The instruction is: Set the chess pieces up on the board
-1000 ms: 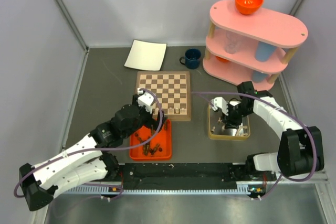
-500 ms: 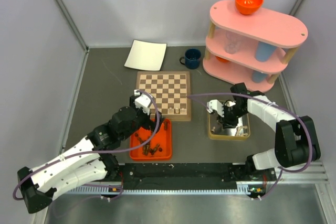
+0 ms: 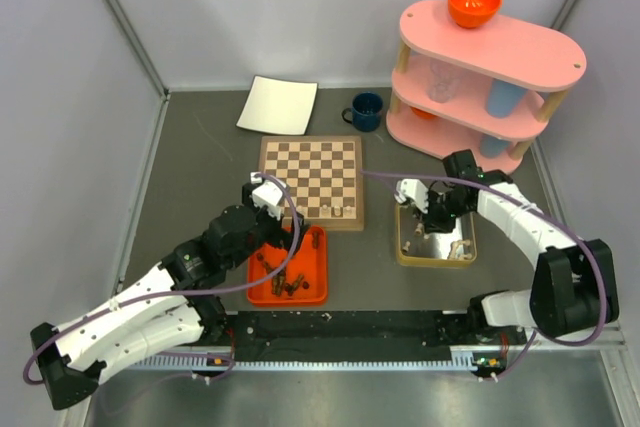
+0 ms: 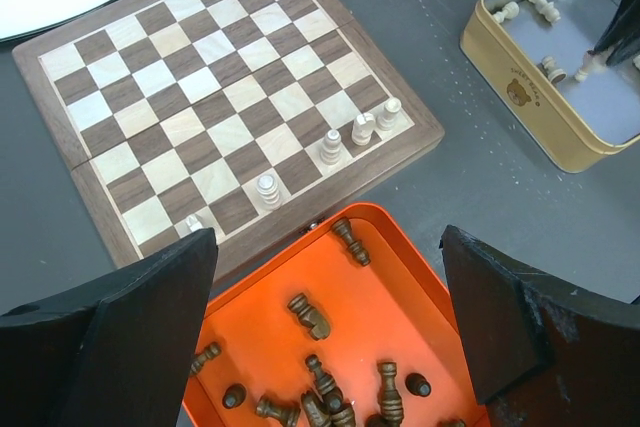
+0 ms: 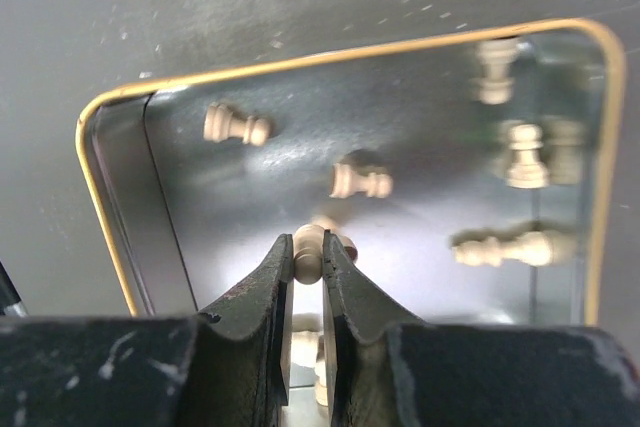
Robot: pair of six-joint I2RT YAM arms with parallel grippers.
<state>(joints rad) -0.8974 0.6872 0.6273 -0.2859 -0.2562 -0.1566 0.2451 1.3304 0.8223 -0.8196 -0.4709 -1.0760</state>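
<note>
Right wrist: right gripper (image 5: 307,247) pinches a probably light, slippery pale chess piece (image 5: 308,259) by its rounded end; left gripper (image 4: 328,237) gapes empty.

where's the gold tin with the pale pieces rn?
Top view: the gold tin sits right of the board, on the near side of the pink shelf. The right gripper is inside it, closed on a pale piece.

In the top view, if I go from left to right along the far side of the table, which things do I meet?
white sheet → blue mug → pink shelf
</note>
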